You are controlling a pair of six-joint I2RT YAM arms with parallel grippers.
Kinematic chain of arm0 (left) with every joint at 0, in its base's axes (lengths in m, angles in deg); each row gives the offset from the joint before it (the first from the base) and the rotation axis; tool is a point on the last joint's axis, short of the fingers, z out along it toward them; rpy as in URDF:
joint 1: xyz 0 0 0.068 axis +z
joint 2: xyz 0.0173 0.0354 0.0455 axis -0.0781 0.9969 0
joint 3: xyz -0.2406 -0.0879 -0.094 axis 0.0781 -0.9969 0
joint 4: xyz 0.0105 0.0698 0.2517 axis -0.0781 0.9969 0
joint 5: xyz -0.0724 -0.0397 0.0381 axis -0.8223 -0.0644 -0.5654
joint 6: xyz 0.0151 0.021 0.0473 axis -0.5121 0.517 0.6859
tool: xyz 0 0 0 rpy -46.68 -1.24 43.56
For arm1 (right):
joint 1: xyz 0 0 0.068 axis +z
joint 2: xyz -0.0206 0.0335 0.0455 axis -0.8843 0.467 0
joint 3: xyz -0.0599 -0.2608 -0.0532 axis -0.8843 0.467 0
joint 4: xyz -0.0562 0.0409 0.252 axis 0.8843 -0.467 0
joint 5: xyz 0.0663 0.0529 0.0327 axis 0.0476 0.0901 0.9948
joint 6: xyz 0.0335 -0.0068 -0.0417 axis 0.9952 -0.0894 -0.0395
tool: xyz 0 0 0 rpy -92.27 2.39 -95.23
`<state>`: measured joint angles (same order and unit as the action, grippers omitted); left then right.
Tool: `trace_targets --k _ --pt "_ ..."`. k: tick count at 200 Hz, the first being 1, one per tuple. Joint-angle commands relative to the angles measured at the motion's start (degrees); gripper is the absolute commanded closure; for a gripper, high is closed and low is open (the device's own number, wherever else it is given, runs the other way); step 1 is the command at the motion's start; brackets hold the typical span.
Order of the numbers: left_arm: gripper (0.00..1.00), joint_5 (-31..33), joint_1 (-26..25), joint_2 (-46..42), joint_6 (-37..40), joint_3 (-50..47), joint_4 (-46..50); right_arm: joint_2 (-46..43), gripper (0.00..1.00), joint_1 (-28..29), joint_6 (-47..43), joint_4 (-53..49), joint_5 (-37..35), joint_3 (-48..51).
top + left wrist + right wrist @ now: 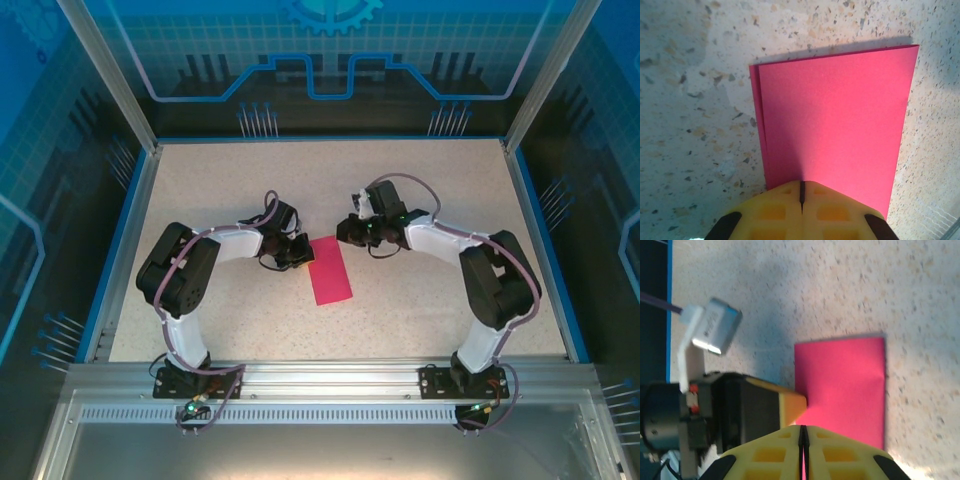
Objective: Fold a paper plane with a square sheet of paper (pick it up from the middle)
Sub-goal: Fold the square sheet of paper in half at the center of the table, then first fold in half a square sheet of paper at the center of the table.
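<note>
The square sheet of paper (332, 270) is magenta-pink and lies flat on the speckled table, folded over into a tall rectangle. Its two layers show along the left edge (760, 125). My left gripper (296, 252) is shut, its yellow fingertips (801, 192) resting over the paper's left edge with nothing between them. My right gripper (352, 232) hovers just above the paper's far end. Its fingers (802, 435) stand together with only a hairline slit, holding nothing. In the right wrist view the paper (845, 390) has the left gripper's finger (792, 407) touching its edge. No paper plane is in view.
The speckled table (450, 300) has a blue raised rim (120, 250) on its sides. Metal frame posts (105, 70) rise at the back corners. An aluminium rail (330, 380) carries both arm bases at the near edge.
</note>
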<state>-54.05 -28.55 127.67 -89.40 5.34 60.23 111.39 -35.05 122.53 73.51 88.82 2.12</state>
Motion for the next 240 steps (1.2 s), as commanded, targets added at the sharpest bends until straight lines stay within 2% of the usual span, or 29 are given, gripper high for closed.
trace_targets --k 1,49,99,129,139,152,187,216,240 --pt "1.0 2.2 -0.9 -0.2 0.6 -1.6 5.5 0.4 0.91 0.6 -2.8 -4.2 1.1 4.1" --pt "1.0 0.3 -1.1 -1.5 0.3 0.1 5.6 4.6 0.95 1.3 -3.4 -2.3 6.0 4.8" --pt "0.98 -1.7 -1.4 -4.3 -0.1 2.4 5.6 7.5 0.96 1.2 -3.3 -1.3 6.3 5.7" --pt "0.93 -5.7 -1.6 -5.4 -1.8 3.1 1.2 8.7 0.96 1.2 -3.4 -1.7 5.7 6.2" --pt "0.88 -6.8 -1.7 -5.4 -2.6 3.5 -0.6 8.8 0.96 1.3 -3.5 -1.8 5.6 6.3" --pt "0.83 -7.2 -2.1 -4.6 -3.2 4.5 -2.1 9.1 0.96 1.3 -3.6 -2.0 5.5 6.4" --pt "0.81 -7.4 -3.2 0.5 -3.7 9.1 -3.6 9.6 0.96 1.2 -3.7 -2.1 5.4 6.5" --pt "0.82 -7.0 -4.1 5.1 -3.7 12.9 -3.3 9.9 0.96 1.2 -3.5 -2.2 5.3 6.5" --pt "0.87 -5.3 -4.2 7.5 -3.3 14.2 -2.7 9.9 0.97 1.3 -3.3 -2.1 5.2 6.7"
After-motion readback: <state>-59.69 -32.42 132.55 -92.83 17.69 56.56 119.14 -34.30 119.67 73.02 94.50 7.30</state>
